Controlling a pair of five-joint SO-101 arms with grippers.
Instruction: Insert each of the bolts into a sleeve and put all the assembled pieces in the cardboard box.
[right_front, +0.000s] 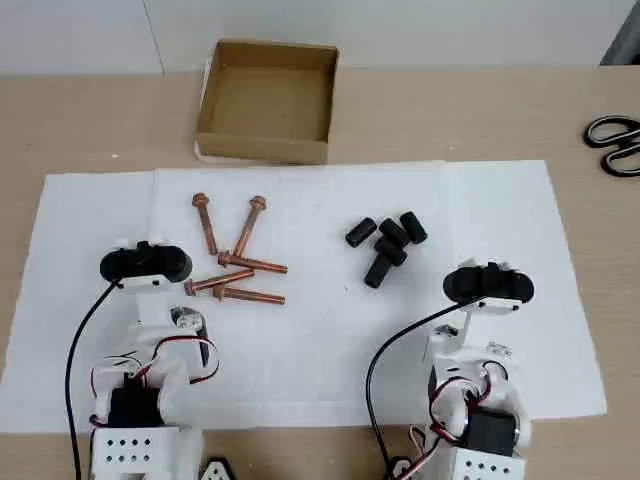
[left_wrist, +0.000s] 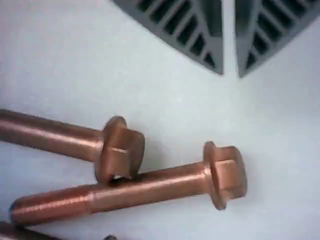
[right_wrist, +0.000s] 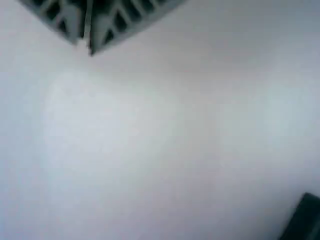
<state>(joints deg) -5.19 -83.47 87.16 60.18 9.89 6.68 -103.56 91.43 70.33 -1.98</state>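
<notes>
Cardboard box (right_front: 262, 148) stands open at the far side of the wooden table (right_front: 100, 120), just beyond a white paper sheet (right_front: 320, 340). High view: five copper bolts (right_front: 252, 264) lie loose on the left of the sheet, some crossing; five black sleeves (right_front: 390, 250) lie clustered on the right, well apart from the bolts. Scissors (right_front: 592, 131) rest at the far right edge of the table. The left arm (right_front: 145, 265) stands just beside the bolts, near side; the right arm (right_front: 487, 285) stands near the sleeves.

Left wrist view: the left pincer (left_wrist: 229, 65) hangs over bare sheet, narrow, a slim gap between its grey ribbed fingers, holding nothing. Beside it lie two bolts, the head of one (left_wrist: 120, 147) touching the shank of the other (left_wrist: 150, 185).

Right wrist view: the right pincer (right_wrist: 87, 42) is closed, tips together, over bare sheet. A dark object (right_wrist: 307, 220) shows at the corner; what it is cannot be told.
</notes>
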